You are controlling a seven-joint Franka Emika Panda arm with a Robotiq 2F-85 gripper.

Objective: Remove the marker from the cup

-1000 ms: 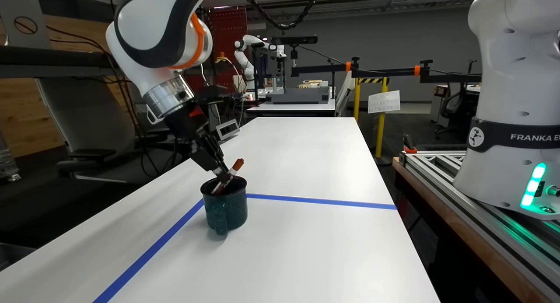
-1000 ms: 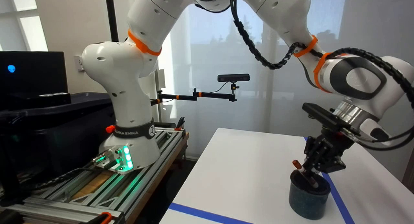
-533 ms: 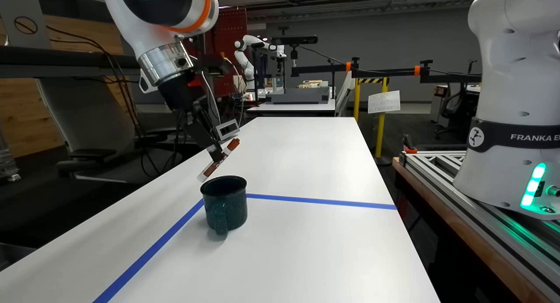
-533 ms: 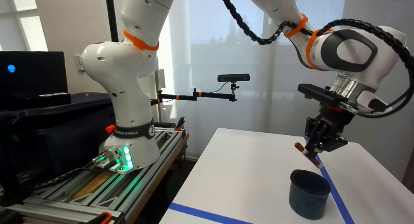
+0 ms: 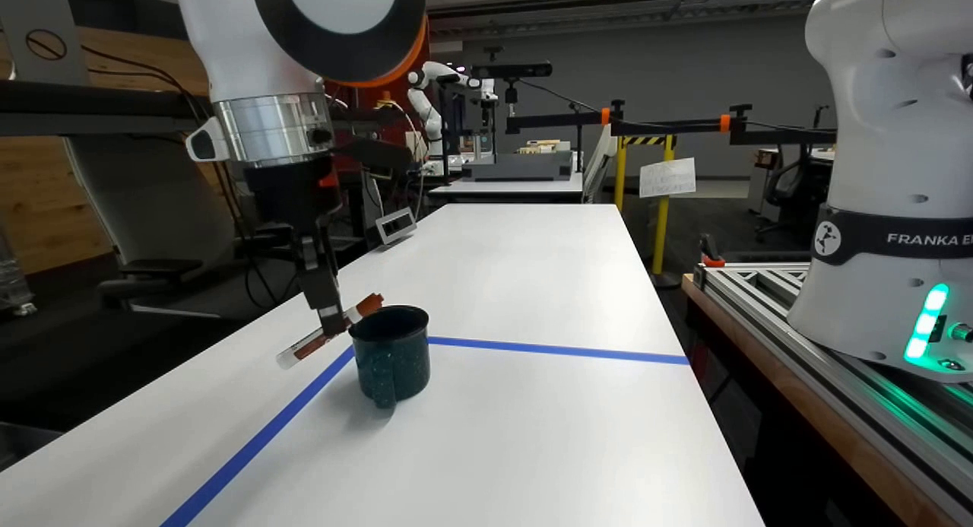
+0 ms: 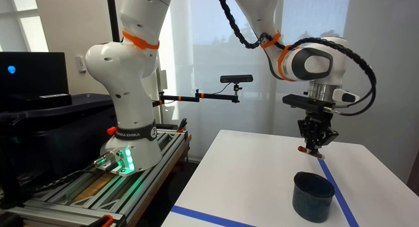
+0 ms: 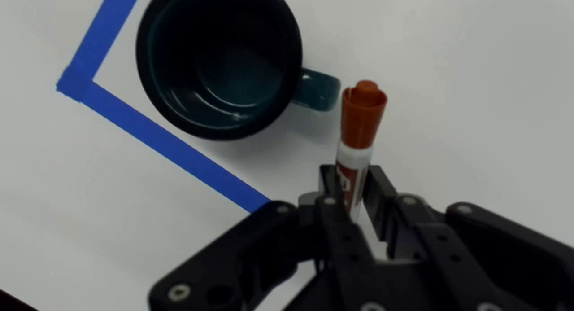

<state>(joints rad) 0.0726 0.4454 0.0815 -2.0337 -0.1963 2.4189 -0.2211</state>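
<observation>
The dark teal cup (image 5: 391,363) stands upright on the table in both exterior views (image 6: 312,202). In the wrist view its rim (image 7: 219,133) surrounds an empty inside, and its handle points toward the marker. My gripper (image 5: 332,325) points down, beside the cup and above the table; it also shows in an exterior view (image 6: 315,150) and in the wrist view (image 7: 352,185). It is shut on the marker (image 5: 361,308), which has a reddish-brown cap and a white-and-brown body (image 7: 358,127). The marker (image 6: 304,150) is outside the cup, slightly tilted. The fingers hide its middle.
Blue tape lines (image 5: 559,350) cross the white table (image 5: 532,268) and meet at a corner near the cup. A small grey device (image 5: 396,225) sits at the table's edge. A camera on a black bar (image 6: 236,79) stands behind the table.
A second ago the marker's lower part was inside the cup in the gripper. It has been lifted out and carried sideways. The gripper has turned more upright. The cup has not moved.
</observation>
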